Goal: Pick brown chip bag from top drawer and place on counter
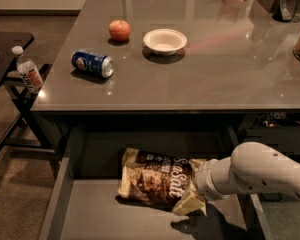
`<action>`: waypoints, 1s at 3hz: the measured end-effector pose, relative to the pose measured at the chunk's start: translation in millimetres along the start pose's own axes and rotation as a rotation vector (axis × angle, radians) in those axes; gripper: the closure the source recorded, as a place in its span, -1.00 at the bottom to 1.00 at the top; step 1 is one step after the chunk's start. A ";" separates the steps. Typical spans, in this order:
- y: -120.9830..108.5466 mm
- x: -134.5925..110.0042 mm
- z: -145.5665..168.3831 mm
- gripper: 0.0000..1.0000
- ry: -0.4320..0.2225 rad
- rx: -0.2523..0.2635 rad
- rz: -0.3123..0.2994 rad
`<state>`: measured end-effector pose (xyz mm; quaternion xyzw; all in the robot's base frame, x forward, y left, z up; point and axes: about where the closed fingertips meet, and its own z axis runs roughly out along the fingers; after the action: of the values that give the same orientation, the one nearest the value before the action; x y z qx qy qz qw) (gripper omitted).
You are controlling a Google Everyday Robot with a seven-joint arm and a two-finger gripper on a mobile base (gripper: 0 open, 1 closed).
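Note:
The brown chip bag (pixel 157 180) lies in the open top drawer (pixel 90 214), just under the counter's front edge, its cream left end toward the drawer's back left. My gripper (pixel 200 185) comes in from the right on a white arm and sits at the bag's right cream end, touching or overlapping it. The bag's right end looks slightly raised, with a shadow on the drawer floor below. The counter (pixel 210 74) is the glossy grey-brown top above the drawer.
On the counter are a red apple (pixel 119 30), a white bowl (pixel 164 40), and a blue soda can (pixel 92 63) lying on its side. A water bottle (pixel 28 74) stands by a dark side table (pixel 5 49) at the left. More items sit at the counter's far right.

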<state>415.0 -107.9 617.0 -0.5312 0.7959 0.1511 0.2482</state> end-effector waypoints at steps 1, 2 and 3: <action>0.0 0.0 0.0 -0.19 0.000 0.000 0.000; 0.0 0.0 0.0 0.26 0.000 0.000 0.000; 0.0 0.0 0.0 0.72 0.000 0.000 0.000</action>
<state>415.0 -107.8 617.0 -0.5313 0.7958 0.1510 0.2482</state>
